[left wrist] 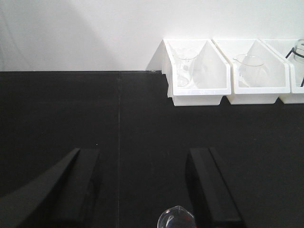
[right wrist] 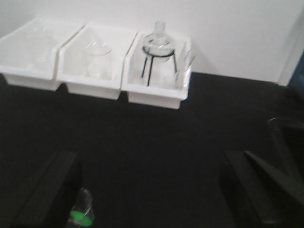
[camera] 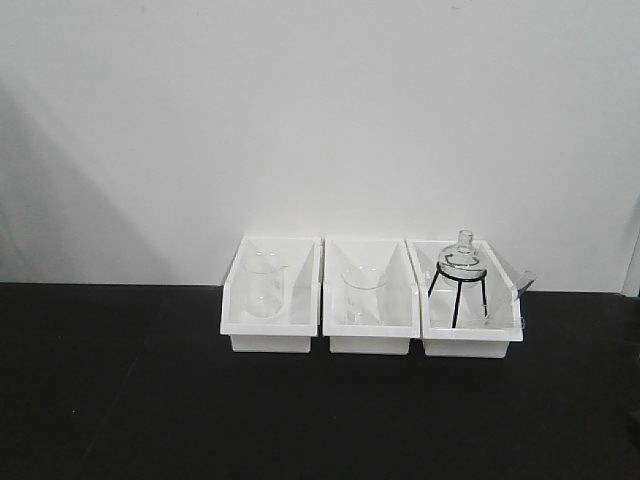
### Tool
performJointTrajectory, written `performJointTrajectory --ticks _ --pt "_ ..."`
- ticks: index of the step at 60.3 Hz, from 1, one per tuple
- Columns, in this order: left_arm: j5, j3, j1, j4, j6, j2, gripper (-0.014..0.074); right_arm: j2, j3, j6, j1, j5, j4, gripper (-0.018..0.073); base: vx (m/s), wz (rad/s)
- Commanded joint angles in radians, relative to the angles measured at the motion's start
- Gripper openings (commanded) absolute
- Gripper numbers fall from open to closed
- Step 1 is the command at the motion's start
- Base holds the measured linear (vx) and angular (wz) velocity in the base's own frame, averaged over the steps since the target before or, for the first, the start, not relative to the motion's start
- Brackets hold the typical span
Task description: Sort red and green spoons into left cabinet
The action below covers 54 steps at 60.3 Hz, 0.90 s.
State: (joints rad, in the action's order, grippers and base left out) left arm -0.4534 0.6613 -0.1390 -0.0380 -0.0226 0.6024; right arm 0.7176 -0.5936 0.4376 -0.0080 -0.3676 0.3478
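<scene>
Red spoon, only a tint inside a glass beaker, sits low between the left gripper fingers, spread wide, hugging the image-right one. Green spoon lies beside the right gripper image-left finger; that gripper is wide too. Handle axes unreadable. Left bin sits ahead-right of the left arm.

The table is plain black and the wall is plain white. The left bin, middle bin and right bin are all white. The left beaker and middle beaker are clear glass. The tripod is black and the flask on it is clear. The left gripper and right gripper are black. One small cup is clear with red inside, the other small cup clear with bright green
</scene>
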Motion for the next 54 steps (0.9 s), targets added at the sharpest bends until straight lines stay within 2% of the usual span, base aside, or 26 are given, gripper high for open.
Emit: performJointTrajectory --ticks 1,7,13,19,26,31,34,36,54 --pt "0.076 0.034 -0.001 -0.009 0.0 0.006 0.0517 0.041 -0.025 0.263 0.0 0.007 0.256 0.0578 0.0 0.0" --pt "0.076 0.034 -0.001 -0.009 0.0 0.006 0.0517 0.087 0.012 0.526 0.0 -0.06 0.532 0.0563 0.0 0.0" --pt "0.076 0.033 -0.001 -0.009 0.0 0.006 0.0517 0.11 0.095 0.77 0.0 -0.063 0.782 0.0563 0.0 0.0" --pt "0.066 0.03 -0.001 -0.009 0.0 0.006 0.0517 0.114 0.177 1.049 0.0 -0.025 0.99 0.0563 0.0 0.0" --pt "0.054 0.03 -0.001 -0.009 0.0 0.006 0.0517 0.114 0.26 1.387 0.0 -0.056 1.22 0.0563 0.0 0.0" --pt "0.05 0.03 -0.001 -0.009 0.0 0.006 0.0517 0.114 0.307 1.558 0.0 -0.083 1.354 0.0563 0.0 0.0" --pt "0.05 0.03 -0.001 -0.009 0.0 0.006 0.0517 0.114 0.33 1.632 0.0 -0.088 1.439 0.0563 0.0 0.0" --pt "0.05 0.03 -0.001 -0.009 0.0 0.006 0.0517 0.114 0.338 1.671 0.0 -0.098 1.437 0.0563 0.0 0.0" --pt "0.05 0.03 -0.001 -0.009 0.0 0.006 0.0517 0.233 0.33 1.675 0.0 -0.212 1.438 0.0563 0.0 0.0"
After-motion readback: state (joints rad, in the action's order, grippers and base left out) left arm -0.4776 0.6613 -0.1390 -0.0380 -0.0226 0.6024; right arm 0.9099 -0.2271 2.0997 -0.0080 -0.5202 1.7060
